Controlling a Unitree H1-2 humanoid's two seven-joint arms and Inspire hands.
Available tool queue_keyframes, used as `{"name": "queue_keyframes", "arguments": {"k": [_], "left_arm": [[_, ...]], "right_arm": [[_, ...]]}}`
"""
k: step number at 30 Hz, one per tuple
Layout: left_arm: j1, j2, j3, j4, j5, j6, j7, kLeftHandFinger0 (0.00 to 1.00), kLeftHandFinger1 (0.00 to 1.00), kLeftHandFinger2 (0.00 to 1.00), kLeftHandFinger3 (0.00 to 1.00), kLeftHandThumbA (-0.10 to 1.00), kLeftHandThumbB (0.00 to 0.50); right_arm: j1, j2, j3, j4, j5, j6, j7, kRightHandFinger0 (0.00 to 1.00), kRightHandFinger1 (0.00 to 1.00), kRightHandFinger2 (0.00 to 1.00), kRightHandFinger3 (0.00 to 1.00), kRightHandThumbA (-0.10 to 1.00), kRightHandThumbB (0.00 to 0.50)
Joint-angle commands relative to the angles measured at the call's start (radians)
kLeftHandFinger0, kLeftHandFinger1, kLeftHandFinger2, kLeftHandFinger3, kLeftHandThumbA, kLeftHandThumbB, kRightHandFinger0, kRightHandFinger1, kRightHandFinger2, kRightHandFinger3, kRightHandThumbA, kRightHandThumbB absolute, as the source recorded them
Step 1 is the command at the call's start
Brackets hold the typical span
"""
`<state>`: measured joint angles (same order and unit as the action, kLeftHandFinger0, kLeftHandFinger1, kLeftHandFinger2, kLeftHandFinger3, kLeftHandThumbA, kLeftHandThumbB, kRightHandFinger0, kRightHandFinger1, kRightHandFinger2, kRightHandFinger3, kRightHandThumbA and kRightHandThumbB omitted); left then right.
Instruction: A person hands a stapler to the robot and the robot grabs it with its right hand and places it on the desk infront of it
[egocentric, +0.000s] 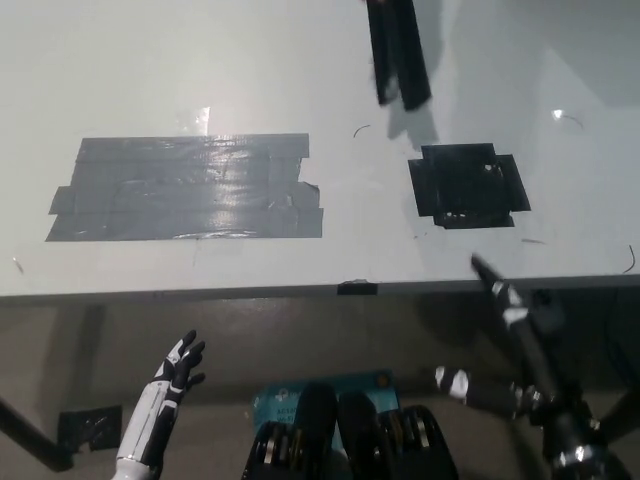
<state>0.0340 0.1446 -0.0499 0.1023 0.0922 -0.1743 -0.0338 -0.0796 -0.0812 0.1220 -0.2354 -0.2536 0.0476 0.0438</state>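
A long black stapler shows blurred at the top edge of the head view, over the far part of the white desk; its shadow falls just to its right. What holds it is out of frame. My black right hand is at the lower right, below the desk's near edge and far short of the stapler. It is open, its fingers spread, with nothing in it. My white left hand rests at the lower left below the desk edge, open and holding nothing.
A wide patch of grey tape covers the desk's left half. A square of black tape lies right of centre, in front of my right hand. A small black mark sits on the near edge.
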Motion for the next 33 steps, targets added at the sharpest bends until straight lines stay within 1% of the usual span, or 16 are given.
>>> {"name": "queue_keyframes", "arguments": {"k": [1, 3, 5, 6, 7, 8, 9, 12, 14, 17, 19, 23, 26, 29, 33], "left_arm": [[-0.004, 0.005, -0.003, -0.02, 0.006, -0.033, -0.007, 0.95, 1.0, 1.0, 1.0, 1.0, 0.491], [-0.018, 0.011, -0.001, -0.014, 0.004, -0.036, -0.011, 0.96, 1.0, 1.0, 1.0, 1.0, 0.484], [-0.021, 0.011, -0.001, -0.013, 0.007, -0.038, -0.009, 0.96, 1.0, 1.0, 1.0, 1.0, 0.483], [-0.021, 0.01, -0.001, -0.013, 0.008, -0.04, -0.008, 0.96, 1.0, 1.0, 1.0, 1.0, 0.483], [-0.021, 0.011, -0.002, -0.013, 0.01, -0.039, -0.008, 0.96, 1.0, 1.0, 1.0, 1.0, 0.483], [-0.021, 0.011, -0.002, -0.017, 0.011, -0.033, -0.009, 0.96, 1.0, 1.0, 1.0, 1.0, 0.489], [-0.023, 0.012, -0.003, -0.018, 0.017, -0.035, -0.007, 0.95, 1.0, 1.0, 1.0, 1.0, 0.487], [-0.025, 0.013, -0.002, -0.019, 0.019, -0.034, -0.007, 0.95, 1.0, 1.0, 1.0, 1.0, 0.491], [-0.025, 0.013, -0.002, -0.022, 0.018, -0.03, -0.008, 0.94, 1.0, 1.0, 1.0, 1.0, 0.497], [-0.025, 0.014, -0.004, -0.026, 0.017, -0.026, -0.012, 0.93, 1.0, 1.0, 1.0, 1.0, 0.5], [-0.027, 0.017, -0.003, -0.022, 0.016, -0.031, -0.014, 0.93, 1.0, 1.0, 1.0, 1.0, 0.491], [-0.028, 0.016, -0.002, -0.024, 0.018, -0.028, -0.014, 0.93, 1.0, 1.0, 1.0, 1.0, 0.496], [-0.029, 0.013, -0.003, -0.024, 0.019, -0.028, -0.017, 0.93, 1.0, 1.0, 1.0, 1.0, 0.493], [-0.029, 0.012, -0.005, -0.032, 0.02, -0.02, -0.019, 0.93, 1.0, 1.0, 1.0, 1.0, 0.493], [-0.033, 0.015, -0.005, -0.038, 0.021, -0.012, -0.024, 0.92, 1.0, 1.0, 1.0, 1.0, 0.486]], "right_arm": [[-0.115, 0.022, -0.043, -0.024, 0.006, 0.044, -0.031, 1.0, 1.0, 1.0, 1.0, 0.92, 0.151], [-0.18, 0.029, -0.061, 0.016, 0.031, 0.047, -0.031, 1.0, 1.0, 1.0, 1.0, 0.89, 0.141], [-0.239, 0.035, -0.083, 0.08, 0.043, 0.036, -0.045, 1.0, 1.0, 1.0, 1.0, 0.89, 0.141], [-0.269, 0.037, -0.096, 0.122, 0.044, 0.039, -0.056, 1.0, 1.0, 1.0, 1.0, 0.91, 0.162], [-0.29, 0.037, -0.105, 0.148, 0.043, 0.048, -0.062, 1.0, 1.0, 1.0, 1.0, 0.92, 0.165], [-0.306, 0.038, -0.112, 0.169, 0.038, 0.056, -0.068, 1.0, 1.0, 1.0, 1.0, 0.94, 0.182], [-0.337, 0.037, -0.126, 0.215, 0.034, 0.048, -0.082, 1.0, 1.0, 1.0, 1.0, 0.96, 0.185], [-0.391, 0.032, -0.152, 0.292, 0.028, 0.037, -0.107, 1.0, 1.0, 1.0, 1.0, 0.98, 0.191], [-0.447, 0.022, -0.174, 0.354, 0.028, 0.056, -0.121, 1.0, 1.0, 1.0, 1.0, 1.0, 0.214], [-0.504, 0.01, -0.196, 0.418, 0.043, 0.066, -0.118, 1.0, 1.0, 1.0, 1.0, 1.0, 0.236], [-0.534, 0.007, -0.204, 0.452, 0.042, 0.076, -0.12, 1.0, 1.0, 1.0, 1.0, 1.0, 0.255], [-0.59, 0.0, -0.191, 0.502, 0.019, 0.076, -0.132, 1.0, 1.0, 1.0, 1.0, 1.0, 0.256], [-0.624, 0.002, -0.181, 0.508, 0.02, 0.097, -0.124, 1.0, 1.0, 1.0, 1.0, 1.0, 0.311], [-0.649, 0.005, -0.174, 0.513, 0.026, 0.096, -0.12, 1.0, 1.0, 1.0, 1.0, 1.0, 0.33], [-0.682, 0.004, -0.143, 0.496, -0.016, 0.118, -0.131, 1.0, 1.0, 1.0, 1.0, 1.0, 0.378]]}}
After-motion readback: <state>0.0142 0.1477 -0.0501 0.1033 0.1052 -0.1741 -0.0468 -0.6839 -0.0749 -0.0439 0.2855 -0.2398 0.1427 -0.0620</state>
